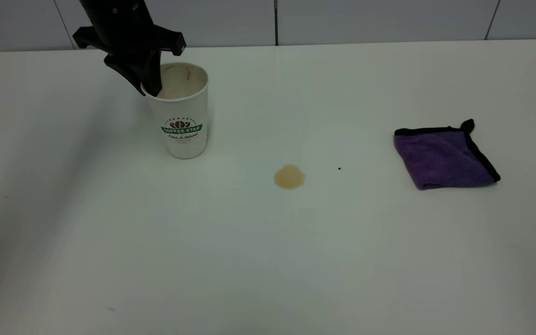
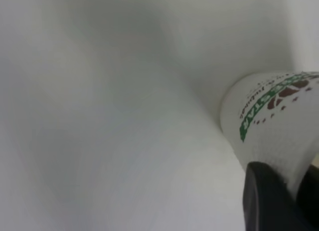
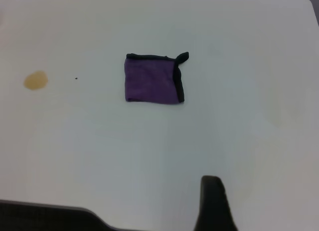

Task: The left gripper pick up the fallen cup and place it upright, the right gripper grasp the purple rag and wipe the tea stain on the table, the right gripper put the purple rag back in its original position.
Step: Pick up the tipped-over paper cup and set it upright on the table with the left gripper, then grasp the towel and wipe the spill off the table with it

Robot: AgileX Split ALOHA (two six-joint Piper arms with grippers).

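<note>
White tabletop [image 1: 268, 260] is holding everything. Far left, the left gripper [image 1: 149, 86] jaws are opening to release the standing cup [image 1: 184, 111] rim. Purple rag [image 1: 442, 156] is lying right, tea stain [image 1: 289, 177] between them.

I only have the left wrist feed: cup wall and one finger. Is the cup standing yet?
Observer: Yes. The exterior view shows the cup upright on the table, with the left hand opening around its rim, one finger inside.
Operator: Stain wiped?
Observer: No. The tea stain sits untouched, to the right of the cup in the exterior view.
Operator: Where's the rag?
Observer: The purple rag lies folded on the table, further right than the stain and apart from it.
Operator: Right hand moving in?
Observer: It's absent from the exterior view. The right wrist view has the rag well ahead of it, not touched.
</note>
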